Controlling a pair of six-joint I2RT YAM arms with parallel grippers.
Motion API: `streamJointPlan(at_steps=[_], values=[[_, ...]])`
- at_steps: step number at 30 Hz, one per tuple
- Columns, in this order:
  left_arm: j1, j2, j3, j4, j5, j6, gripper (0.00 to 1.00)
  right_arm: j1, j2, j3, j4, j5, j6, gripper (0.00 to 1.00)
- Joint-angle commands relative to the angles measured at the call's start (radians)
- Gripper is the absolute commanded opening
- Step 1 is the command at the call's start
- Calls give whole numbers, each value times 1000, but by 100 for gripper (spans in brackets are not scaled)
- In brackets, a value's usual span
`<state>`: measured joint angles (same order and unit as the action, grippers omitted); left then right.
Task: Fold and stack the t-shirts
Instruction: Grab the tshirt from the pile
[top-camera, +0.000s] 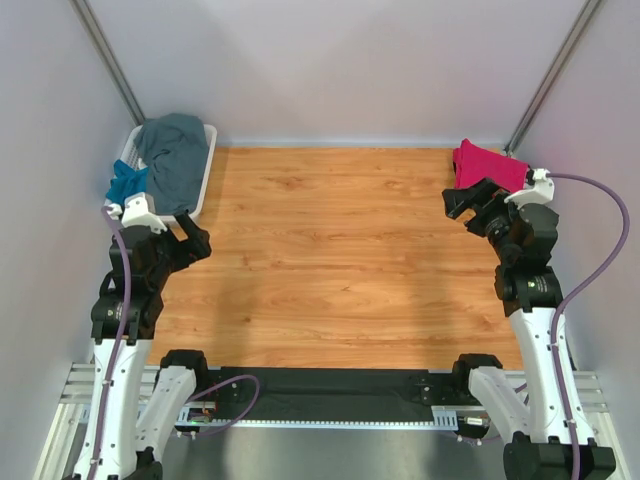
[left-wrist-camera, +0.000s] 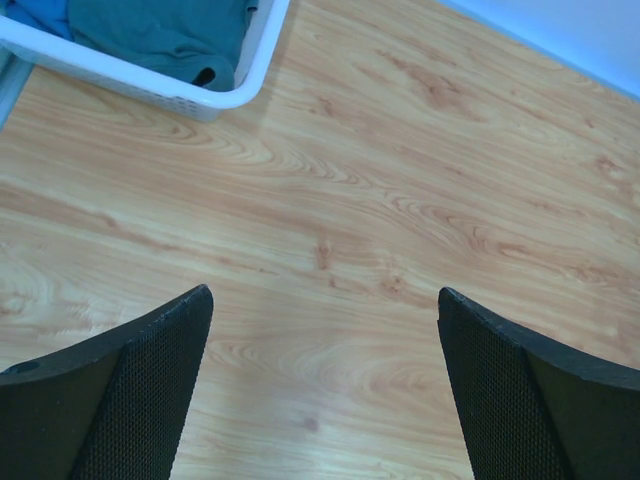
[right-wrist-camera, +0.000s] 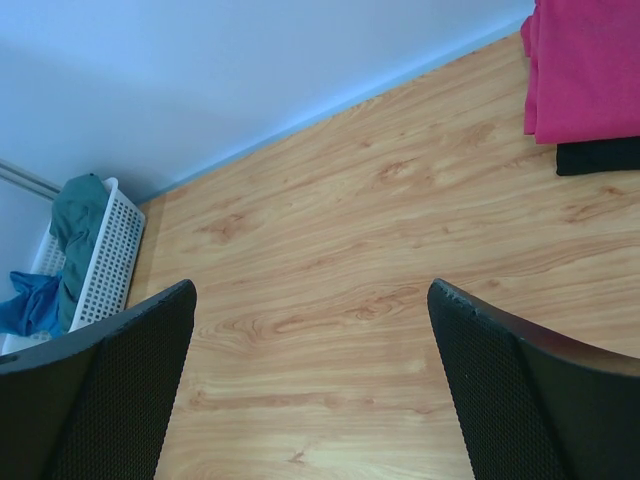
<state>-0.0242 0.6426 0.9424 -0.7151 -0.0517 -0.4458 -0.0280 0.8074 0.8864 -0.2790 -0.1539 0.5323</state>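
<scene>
Just beyond the spread right claw (right-wrist-camera: 311, 288) lies the magenta-pink t-shirt (right-wrist-camera: 585, 70)

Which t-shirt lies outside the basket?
The magenta-pink t-shirt, lying on a black cloth on the wooden table at its far right corner. The slate-grey t-shirt and the teal-blue t-shirt are both in the white basket at far left.

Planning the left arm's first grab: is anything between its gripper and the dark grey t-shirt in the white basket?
Only the rim of the white plastic lattice basket. The open left gripper sits outside its near corner, and the slate-grey cotton t-shirt lies inside, uncovered.
</scene>
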Motion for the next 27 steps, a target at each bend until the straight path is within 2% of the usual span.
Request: streamJointPlan(at_steps=[1,7,11,14,17,18,21,27], values=[[-2,11,62,-17,-20,-28,100,3,-7,8,26,16,-22,100],[-3,78,81,57,67,-62,100,3,21,-1,35,-18,-34,100],[-2,253,160,75,63,-96,99,3,22,-30,69,-29,-19,100],[16,418,298,31,26,-109,99,3,22,-69,133,-44,6,100],[102,561,445,19,78,-126,99,3,15,-90,150,-49,9,100],[162,592,493,20,91,-152,99,3,9,-98,149,-50,3,100],[258,699,551,43,121,-191,97,5,-11,-121,138,-30,-29,100],[323,868,601,178,67,-196,94,3,-43,-153,126,19,-43,100]])
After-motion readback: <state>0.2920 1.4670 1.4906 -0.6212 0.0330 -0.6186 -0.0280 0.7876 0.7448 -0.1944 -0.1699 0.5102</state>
